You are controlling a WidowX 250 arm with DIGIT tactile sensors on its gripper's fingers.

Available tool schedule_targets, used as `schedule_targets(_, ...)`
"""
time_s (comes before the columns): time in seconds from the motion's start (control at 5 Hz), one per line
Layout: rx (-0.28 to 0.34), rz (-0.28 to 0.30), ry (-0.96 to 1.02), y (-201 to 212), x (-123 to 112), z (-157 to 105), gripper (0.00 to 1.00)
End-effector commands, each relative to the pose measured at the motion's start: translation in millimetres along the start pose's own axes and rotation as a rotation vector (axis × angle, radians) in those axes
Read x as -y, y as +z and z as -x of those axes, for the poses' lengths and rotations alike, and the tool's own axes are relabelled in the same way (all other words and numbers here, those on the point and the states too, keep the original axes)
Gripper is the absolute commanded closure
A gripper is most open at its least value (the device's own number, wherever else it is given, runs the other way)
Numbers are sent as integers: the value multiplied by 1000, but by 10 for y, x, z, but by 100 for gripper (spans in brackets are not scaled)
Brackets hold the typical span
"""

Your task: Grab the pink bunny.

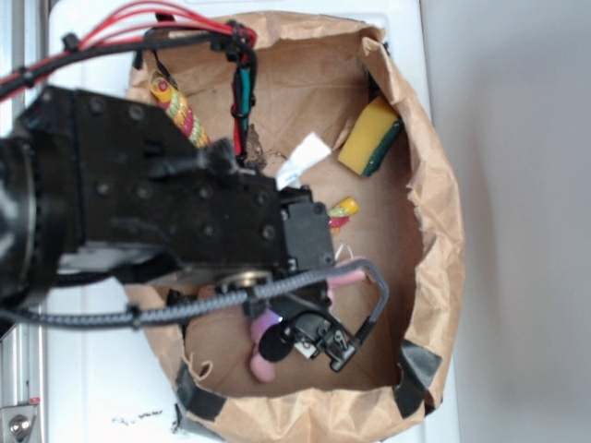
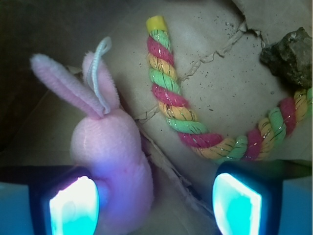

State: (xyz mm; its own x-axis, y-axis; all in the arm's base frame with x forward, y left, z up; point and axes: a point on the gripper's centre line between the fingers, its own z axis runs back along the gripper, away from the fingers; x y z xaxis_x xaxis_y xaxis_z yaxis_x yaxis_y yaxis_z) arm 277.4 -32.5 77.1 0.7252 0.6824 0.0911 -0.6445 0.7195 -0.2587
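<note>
Brown paper bag [image 1: 434, 231] interior: tool [image 2: 156, 205] fingers apart, left pad touching pink bunny [image 2: 112, 152]; no legible writing.

A black robot arm [image 1: 157, 203] is seen reaching from nine o'clock over a shallow tray of crumpled brown paper [image 1: 434, 185], taped at its lower corners with black tape [image 1: 417, 365]. The gripper [image 1: 309, 337] is lowered toward six o'clock, where parts of the pink bunny [image 1: 261, 355] are glimpsed beneath it; whether the jaws are closed cannot be made out. A yellow-and-green sponge [image 1: 369, 137] is propped against the wall at two o'clock. A red-yellow-green twisted rope [image 1: 183, 109] is partly hidden by the arm at eleven o'clock, its other end [image 1: 342, 210] emerging near centre. A white scrap [image 1: 303, 159] is shown above centre.
</note>
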Motion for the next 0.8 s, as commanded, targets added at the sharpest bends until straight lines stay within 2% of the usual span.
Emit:
schedule_targets(0.0,25,120,-33,209,383,-107,0)
schedule_targets(0.4,42,143,-30,274,452,-224,0)
schedule_targets(0.6,55,116,-31,183,450,-334,0)
